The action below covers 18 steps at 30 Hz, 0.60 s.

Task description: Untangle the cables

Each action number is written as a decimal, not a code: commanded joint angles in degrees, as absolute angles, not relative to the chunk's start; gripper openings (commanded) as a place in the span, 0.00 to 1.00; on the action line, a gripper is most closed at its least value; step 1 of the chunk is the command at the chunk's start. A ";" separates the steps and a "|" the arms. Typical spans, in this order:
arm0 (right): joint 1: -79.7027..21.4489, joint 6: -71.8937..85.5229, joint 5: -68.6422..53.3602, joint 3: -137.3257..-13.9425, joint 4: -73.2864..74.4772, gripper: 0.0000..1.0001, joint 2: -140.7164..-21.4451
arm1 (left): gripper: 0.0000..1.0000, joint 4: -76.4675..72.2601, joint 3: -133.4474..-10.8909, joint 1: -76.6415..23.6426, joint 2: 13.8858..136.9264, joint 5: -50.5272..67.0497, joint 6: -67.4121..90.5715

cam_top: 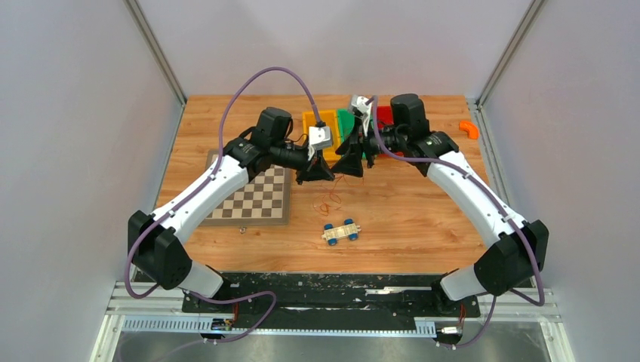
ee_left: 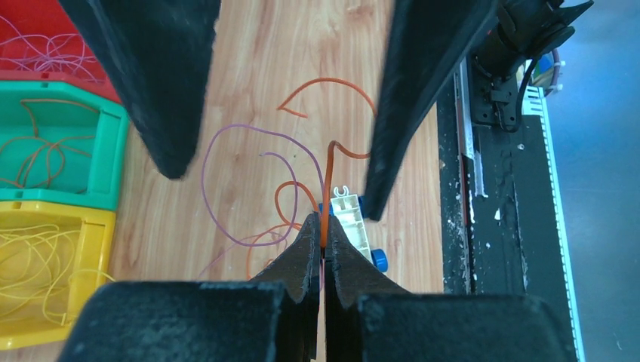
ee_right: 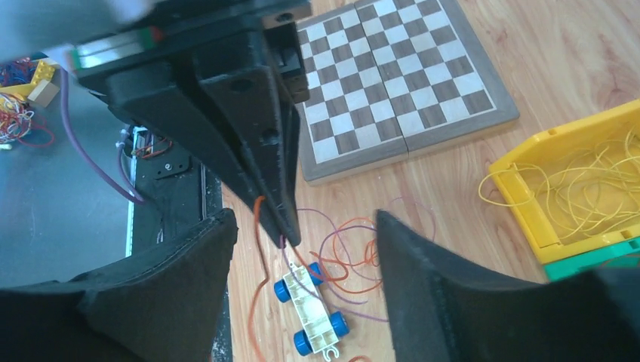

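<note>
The left gripper (ee_left: 323, 223) is pinched tight on one orange cable (ee_left: 326, 188), holding it above the desk (cam_top: 407, 219). The right gripper (ee_right: 305, 215) gapes wide, holding nothing. Other cables (ee_right: 347, 260), orange and purple, lie looped beside a toy car (ee_right: 311, 309).

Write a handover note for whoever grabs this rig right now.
Left gripper: jaws shut on an orange cable.
Right gripper: jaws open either side of that cable, holding nothing.
Tangle: orange and purple cables on the wood beside the toy car.
Done: yellow bin, green bin and red bin hold cables.
Left: free the held cable, then separate the rest.
</note>
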<state>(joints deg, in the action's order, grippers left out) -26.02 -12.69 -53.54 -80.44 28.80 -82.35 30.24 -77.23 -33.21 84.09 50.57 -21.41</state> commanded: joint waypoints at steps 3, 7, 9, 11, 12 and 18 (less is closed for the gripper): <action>-27.70 -11.75 -51.91 -81.80 24.80 0.22 -84.37 | 0.00 27.11 -78.26 -32.24 83.05 52.34 -17.56; -27.52 -7.92 -51.66 -86.10 24.00 0.00 -83.90 | 0.25 21.29 -73.92 -28.39 81.99 53.42 -10.73; -27.55 -4.75 -52.02 -88.95 22.26 0.00 -83.93 | 0.37 16.11 -69.03 -25.76 81.56 53.86 -7.33; -27.52 -2.01 -51.12 -92.26 19.78 0.00 -83.94 | 0.50 13.94 -65.44 -24.23 81.80 53.84 -7.68; -27.57 -0.80 -50.14 -93.74 18.63 0.00 -84.05 | 0.52 13.81 -63.69 -23.93 81.95 53.34 -8.28; -26.44 6.14 -44.46 -101.94 10.71 0.00 -84.28 | 0.56 11.51 -58.78 -23.02 84.32 51.85 -9.61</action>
